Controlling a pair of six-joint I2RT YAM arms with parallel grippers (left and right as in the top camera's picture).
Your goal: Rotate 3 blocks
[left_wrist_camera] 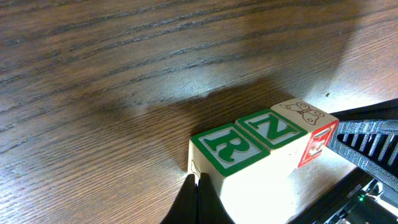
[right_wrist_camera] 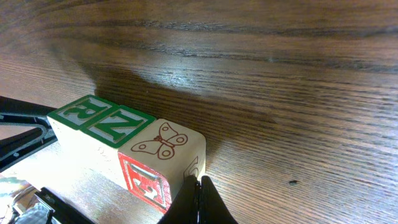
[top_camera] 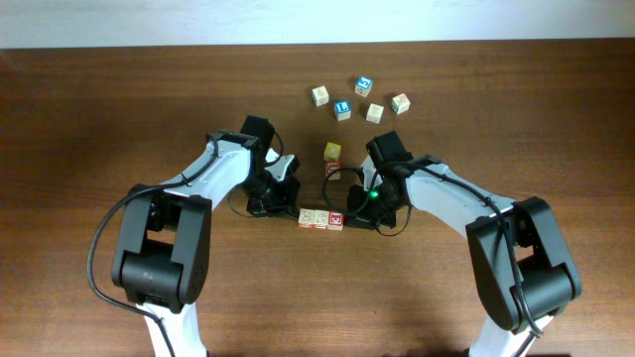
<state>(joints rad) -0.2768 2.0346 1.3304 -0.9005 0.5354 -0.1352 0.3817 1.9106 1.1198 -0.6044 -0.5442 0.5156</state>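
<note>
1. Blocks (top_camera: pixel 320 218) lie in a tight row of three near the middle of the table (top_camera: pixel 119 99), face against face, between the two arms.
2. Seen from the left wrist, the R block (left_wrist_camera: pixel 230 149) is nearest, green R on the back side; the N block (left_wrist_camera: pixel 271 127) sits in the middle, green N on the back side; the butterfly block (left_wrist_camera: pixel 303 114) ends the row, with a red-outlined butterfly on the back side and a red top face with a white letter.
3. At the R block's end, the left gripper (left_wrist_camera: pixel 196 198) has its fingers pressed together with nothing between them; the tips sit low at the block's near corner, just beside it; whether they touch cannot be told.
4. At the butterfly block's end, the right gripper (right_wrist_camera: pixel 199 202) is likewise pressed together and holds nothing; its tips sit low at that block's outer corner, just beside the pale side face; contact cannot be told.
5. Each wrist view shows the other gripper's dark body past the far end of the row.
6. Beyond the row, a yellow cube (top_camera: pixel 332 151) stands apart from it, between the two arms.
7. Farther back is a loose cluster; two blue cubes (top_camera: pixel 364 84) and three pale cubes (top_camera: pixel 319 95), none touching.
</note>
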